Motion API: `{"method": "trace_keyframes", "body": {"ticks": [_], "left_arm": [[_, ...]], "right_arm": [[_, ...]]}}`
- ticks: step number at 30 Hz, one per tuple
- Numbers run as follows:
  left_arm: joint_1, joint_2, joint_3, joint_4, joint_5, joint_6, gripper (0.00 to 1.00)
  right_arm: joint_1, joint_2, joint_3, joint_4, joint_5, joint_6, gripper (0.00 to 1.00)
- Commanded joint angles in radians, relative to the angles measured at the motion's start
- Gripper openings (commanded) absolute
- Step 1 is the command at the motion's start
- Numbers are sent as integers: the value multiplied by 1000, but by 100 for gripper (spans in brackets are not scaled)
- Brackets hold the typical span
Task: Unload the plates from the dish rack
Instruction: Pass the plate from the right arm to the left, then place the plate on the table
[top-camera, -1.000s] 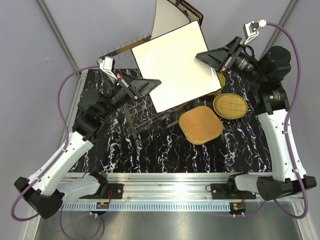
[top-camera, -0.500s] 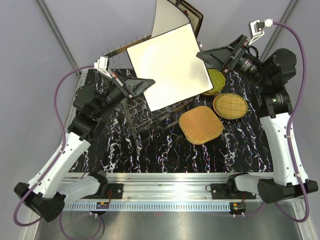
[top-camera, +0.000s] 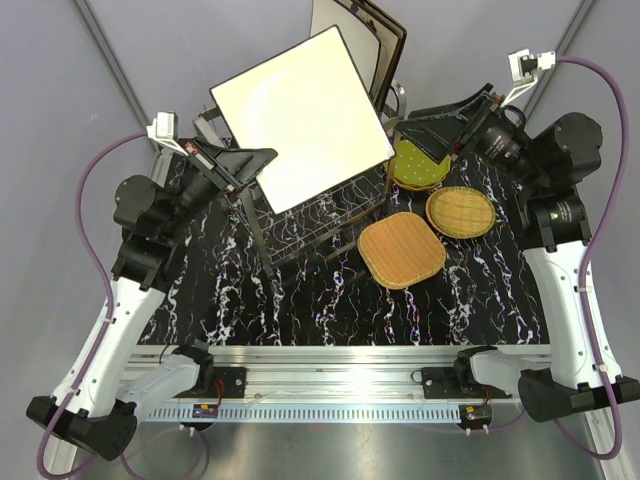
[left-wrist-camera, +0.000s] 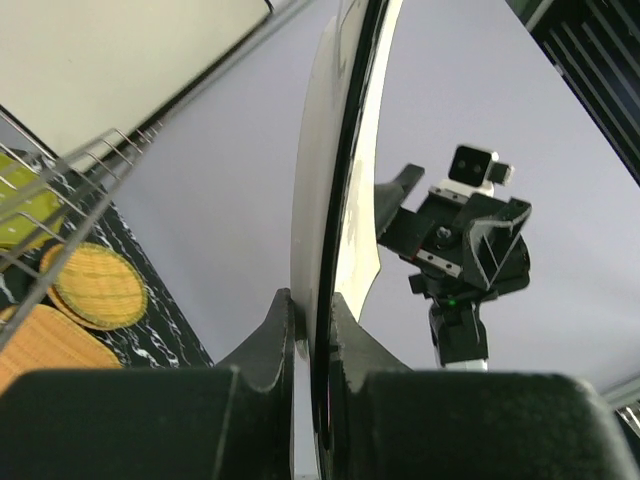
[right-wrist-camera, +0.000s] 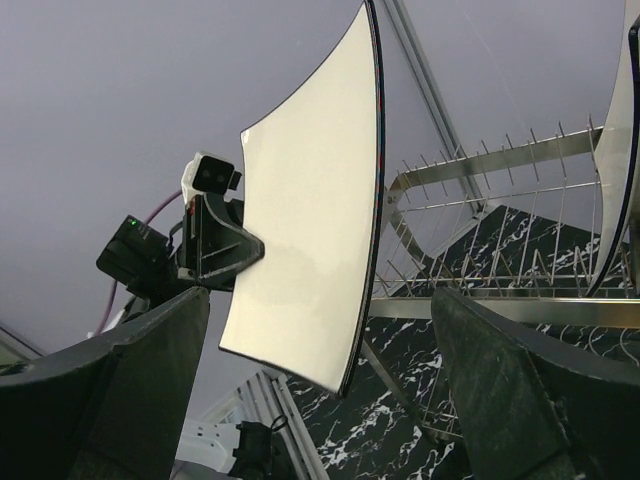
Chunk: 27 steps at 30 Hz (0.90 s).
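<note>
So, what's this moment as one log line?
left gripper: shut on cream square plate above dish rack | right gripper: open, apart from it | wicker plates: on table

Overhead camera looks steeply down on the cream plate (top-camera: 300, 120) from high above. Left wrist camera sits tight at its edge, sighting along it; right wrist camera faces its broad side from farther off. All three share it

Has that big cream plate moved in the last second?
Yes. Pinched by the left gripper, the cream square plate has shifted up and left overhead, away from the square wicker plate.
</note>
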Motion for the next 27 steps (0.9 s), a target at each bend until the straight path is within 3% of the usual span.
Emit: {"method": "trace_keyframes", "body": {"ticks": [1, 18, 27], "left_arm": [[67, -74, 110, 190, 7, -49, 0], [446, -37, 156, 366, 76, -225, 0], [653, -36, 89, 498, 29, -340, 0]], "right_arm": [[-7, -52, -6, 59, -26, -119, 100], [-23, -61, -31, -66, -32, -316, 100], [-33, -54, -40, -131, -46, -396, 100]]}}
